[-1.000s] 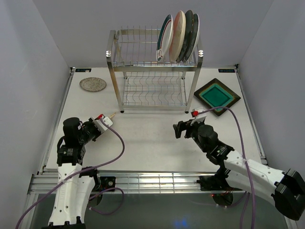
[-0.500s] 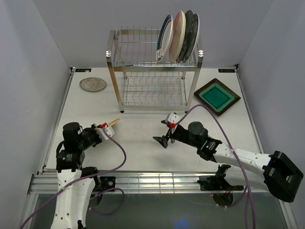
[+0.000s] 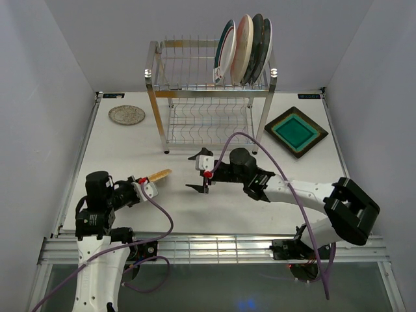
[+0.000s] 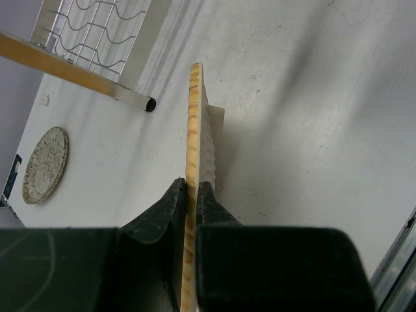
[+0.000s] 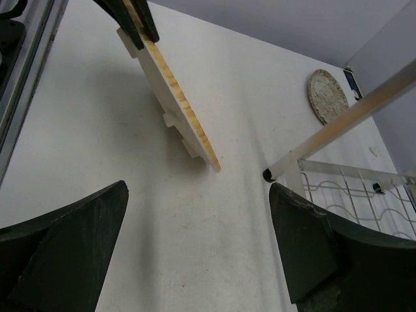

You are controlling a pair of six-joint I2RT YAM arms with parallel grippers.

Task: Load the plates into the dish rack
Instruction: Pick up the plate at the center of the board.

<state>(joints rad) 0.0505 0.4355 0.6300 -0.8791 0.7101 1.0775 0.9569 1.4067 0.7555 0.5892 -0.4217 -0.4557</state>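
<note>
Nearest the camera, the left gripper [image 3: 142, 187] is closed tight on one edge of the yellow woven square plate [image 3: 160, 174], a finger on each face. It holds the plate edge-on above the white table [image 3: 195, 211], with the free edge pointing away from its fingers. Just past that free edge, and apart from it, is the right gripper [image 3: 195, 172]. Its two fingers are spread wide with nothing between them, and the gap faces the yellow plate. A purple cable [image 3: 250, 140] loops up over the right arm behind that gripper, and another trails from the left wrist. Farther from both grippers stands the steel wire dish rack [image 3: 158, 123]; in the right wrist view, a foot of one of its posts shows just past the plate's tip. The lower shelf holds no plates. Four plates stand upright, packed close together, at the right end of the upper shelf [image 3: 244, 49]. A small speckled grey round plate [image 3: 127, 115] lies flat on the table far beyond the left gripper, left of the rack. A brown square plate with a teal centre [image 3: 296, 130] lies flat right of the rack, which makes seven plates in all. A small blue label [image 3: 311, 96] at the table's far right corner is too small to read.
</note>
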